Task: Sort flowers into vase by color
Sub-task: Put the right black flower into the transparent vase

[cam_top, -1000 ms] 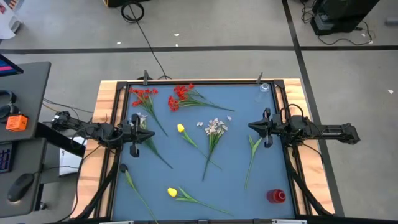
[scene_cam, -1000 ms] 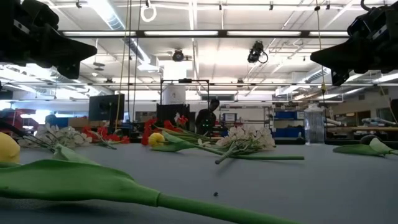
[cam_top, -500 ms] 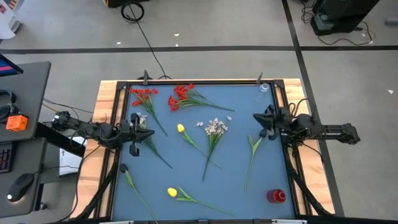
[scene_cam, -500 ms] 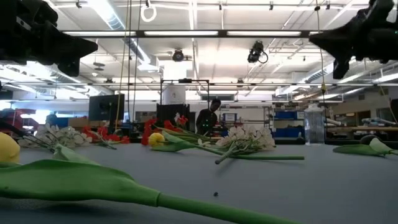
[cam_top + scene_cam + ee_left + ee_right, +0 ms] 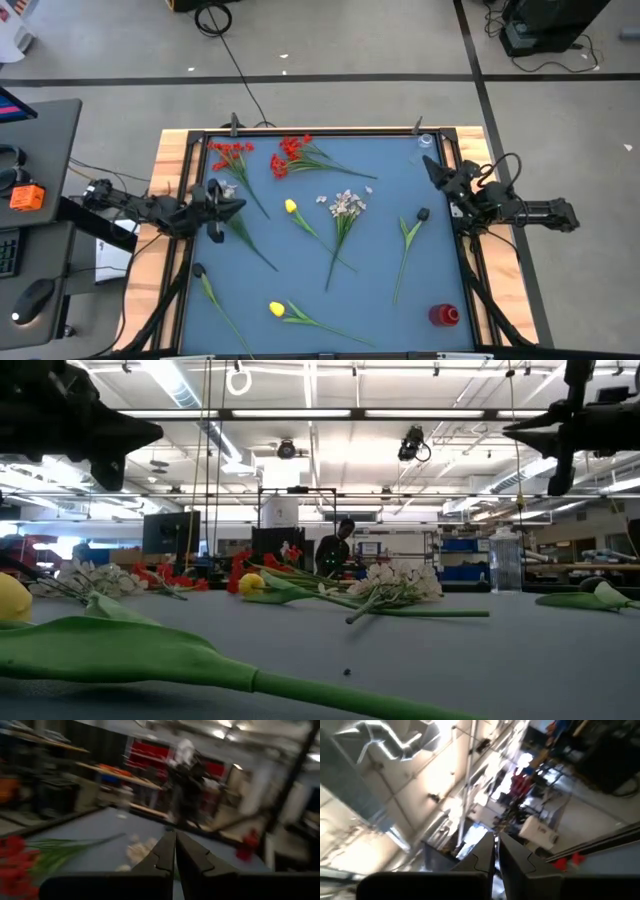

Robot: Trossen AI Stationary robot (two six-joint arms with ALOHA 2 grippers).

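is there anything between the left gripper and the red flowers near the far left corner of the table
Yes. The shut left gripper hovers at the blue mat's left edge, just short of the red blossom cluster on its thin green stem; only a small pale blossom spray lies between them.

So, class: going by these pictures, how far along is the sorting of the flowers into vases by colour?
Done: nothing; the red flowers, yellow tulips and whitish-pink spray all lie loose on the blue table, with none in the red vase.
In hand: nothing; the left gripper and right gripper are shut and empty.
Left: every flower.
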